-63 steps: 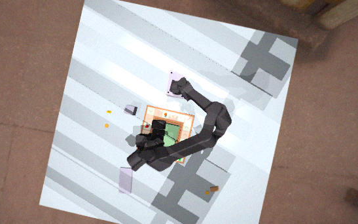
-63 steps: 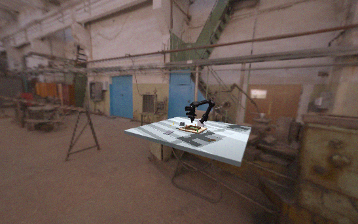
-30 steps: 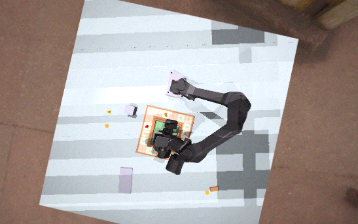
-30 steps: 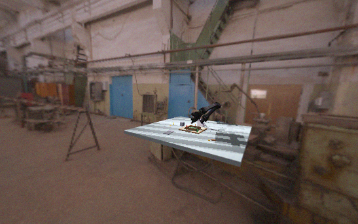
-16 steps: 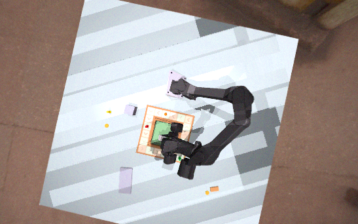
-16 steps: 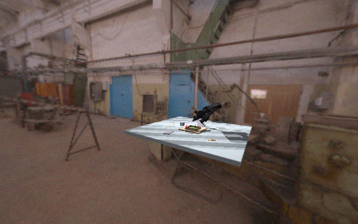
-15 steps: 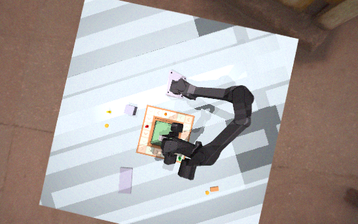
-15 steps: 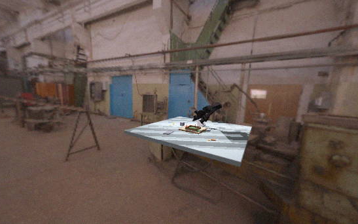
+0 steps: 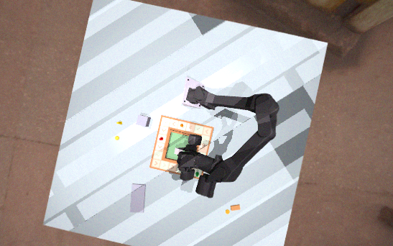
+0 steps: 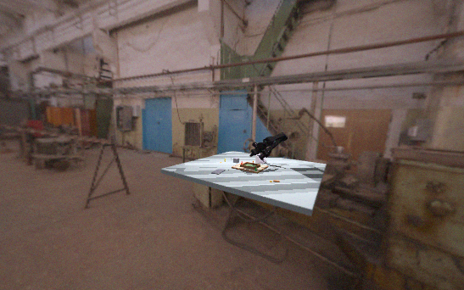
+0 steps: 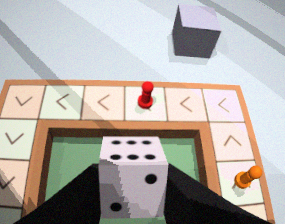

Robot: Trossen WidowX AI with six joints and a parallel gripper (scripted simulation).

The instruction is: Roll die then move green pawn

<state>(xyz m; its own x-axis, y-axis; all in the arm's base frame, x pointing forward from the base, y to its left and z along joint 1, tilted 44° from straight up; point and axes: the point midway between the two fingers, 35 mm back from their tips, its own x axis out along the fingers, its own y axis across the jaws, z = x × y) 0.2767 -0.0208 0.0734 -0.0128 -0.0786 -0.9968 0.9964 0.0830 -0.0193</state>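
My gripper (image 11: 130, 172) is shut on the white die (image 11: 132, 195) (image 9: 177, 151) and holds it above the green-floored tray (image 11: 70, 155) (image 9: 174, 141) in the middle of the board. In the wrist view the die's upper face shows six pips and its near face two. The green pawn (image 9: 197, 174) stands on the board's track by the lower right corner, close beside the arm in the top view; it is outside the wrist view. The red pawn (image 9: 161, 138) (image 11: 145, 98) and the orange pawn (image 9: 182, 125) (image 11: 245, 178) stand on track squares. The arm hides part of the board.
A grey block (image 9: 143, 121) (image 11: 196, 35) stands beyond the board's red-pawn side. A flat lilac slab (image 9: 138, 198), a yellow ball (image 9: 117, 138), a small yellow piece (image 9: 119, 122), an orange block (image 9: 235, 207) and an orange-yellow ball (image 9: 227, 211) lie around the board.
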